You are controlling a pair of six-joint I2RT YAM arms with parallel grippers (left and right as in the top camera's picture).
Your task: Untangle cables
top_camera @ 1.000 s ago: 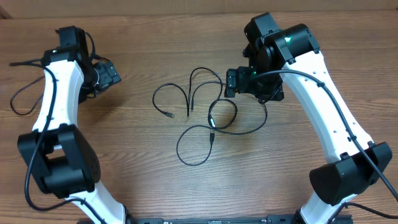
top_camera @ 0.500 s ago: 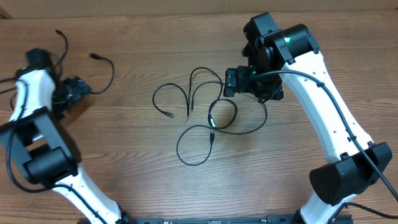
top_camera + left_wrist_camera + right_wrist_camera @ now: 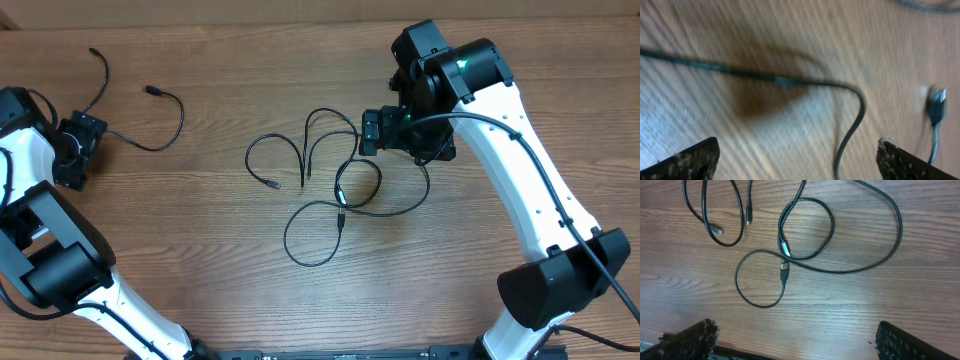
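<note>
Several thin black cables (image 3: 341,200) lie in loose overlapping loops at the table's middle, their small plug ends showing. In the right wrist view these loops (image 3: 784,270) sit ahead of my right gripper (image 3: 797,340), which is open and empty. From overhead that right gripper (image 3: 368,133) hovers at the loops' upper right edge. One separate cable (image 3: 180,118) lies curved at the far left. My left gripper (image 3: 85,140) is open beside it. In the blurred left wrist view that cable (image 3: 790,80) and its plug (image 3: 937,102) lie ahead of the open left gripper (image 3: 797,160), touching neither finger.
Wooden table (image 3: 220,290) runs under both arms. The right arm's own thick wire (image 3: 500,125) arcs along its white link. The table's back edge (image 3: 250,25) is close behind the left cable.
My left arm has swung out to the far left, uncovering the separate cable at the upper left. The right arm and the central loops have not moved.
</note>
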